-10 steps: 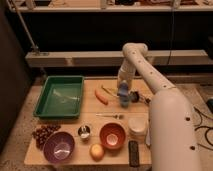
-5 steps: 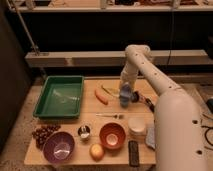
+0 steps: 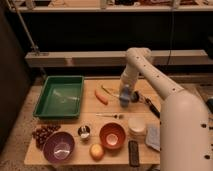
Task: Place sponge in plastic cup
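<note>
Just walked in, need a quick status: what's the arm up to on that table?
The robot's one arm is stretched over the far right part of the wooden table. Its gripper is low over a small blue object, probably the plastic cup, beside the carrot. The sponge can't be told apart from the cup here, so whether it is in yet is unclear. The green tray, orange bowl, purple bowl, metal cup and white container sit untouched.
</note>
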`<state>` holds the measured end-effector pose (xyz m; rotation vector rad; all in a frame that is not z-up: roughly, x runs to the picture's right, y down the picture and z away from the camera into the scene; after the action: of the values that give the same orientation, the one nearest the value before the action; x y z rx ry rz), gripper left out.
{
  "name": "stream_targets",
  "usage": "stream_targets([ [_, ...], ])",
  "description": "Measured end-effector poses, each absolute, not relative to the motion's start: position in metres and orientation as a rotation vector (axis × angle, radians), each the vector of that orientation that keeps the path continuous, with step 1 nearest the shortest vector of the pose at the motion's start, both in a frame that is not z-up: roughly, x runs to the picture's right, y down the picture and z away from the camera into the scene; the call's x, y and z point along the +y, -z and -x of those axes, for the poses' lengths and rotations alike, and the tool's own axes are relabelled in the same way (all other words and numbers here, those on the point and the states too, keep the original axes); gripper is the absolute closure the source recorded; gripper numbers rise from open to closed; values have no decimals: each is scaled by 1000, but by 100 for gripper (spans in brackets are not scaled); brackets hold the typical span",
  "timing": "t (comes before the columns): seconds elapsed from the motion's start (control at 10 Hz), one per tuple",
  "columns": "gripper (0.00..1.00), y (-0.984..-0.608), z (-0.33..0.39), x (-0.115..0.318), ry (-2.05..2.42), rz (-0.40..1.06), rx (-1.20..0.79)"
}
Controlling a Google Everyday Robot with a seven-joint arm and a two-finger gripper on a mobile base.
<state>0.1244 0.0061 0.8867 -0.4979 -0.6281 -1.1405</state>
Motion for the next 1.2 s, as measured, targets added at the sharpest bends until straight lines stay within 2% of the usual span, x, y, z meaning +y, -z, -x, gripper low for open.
stream_targets([
  [0.2,96,-886,-122,8,1138,499,-630],
  [0.9,25,-884,-130,15,1120,514,-620],
  [1.0,21,-884,-130,15,1119,513,-620],
  [1.2,20,-884,-128,13,1125,512,-622],
])
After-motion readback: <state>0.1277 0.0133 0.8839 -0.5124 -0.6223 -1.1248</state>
